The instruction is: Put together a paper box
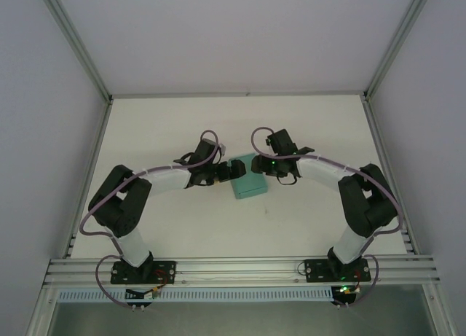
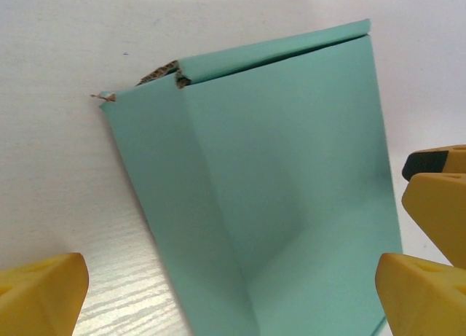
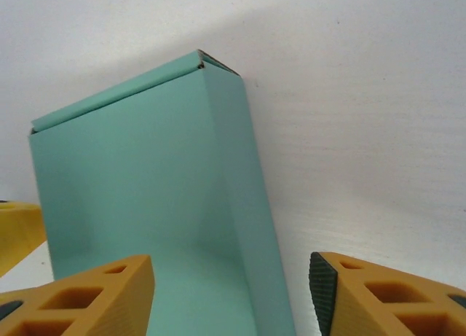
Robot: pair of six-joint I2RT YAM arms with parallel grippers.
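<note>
The paper box (image 1: 249,181) lies flat on the white desk (image 1: 182,227), folded into its rectangular shape. The left gripper (image 1: 223,172) is at its left side and the right gripper (image 1: 263,165) at its right side, both very close to it.

In the left wrist view the left gripper's yellow fingers stand wide apart, one on each side of the box, and neither visibly presses the card. The right gripper is only a little over half open. One finger overlaps the box's edge in its wrist view, and a sliver of desk shows between the box and the other finger. I cannot tell whether that overlapping finger touches.

The end flap (image 2: 277,52) looks tucked in. The corner (image 2: 162,72) beside it is frayed, with brown fibre showing.

The main risks, as I judge them:
- **Buckling:** the card is thin, so closing either gripper hard across the hollow body would probably buckle a wall or pop the flap out.
- **Sliding or twisting:** an uneven push from one side could slide or twist the box on the smooth desk.
- **Tearing:** pressure near the frayed corner may tear it further.
- **Collision:** with both grippers this close to the box, their fingers could also knock together.
</note>
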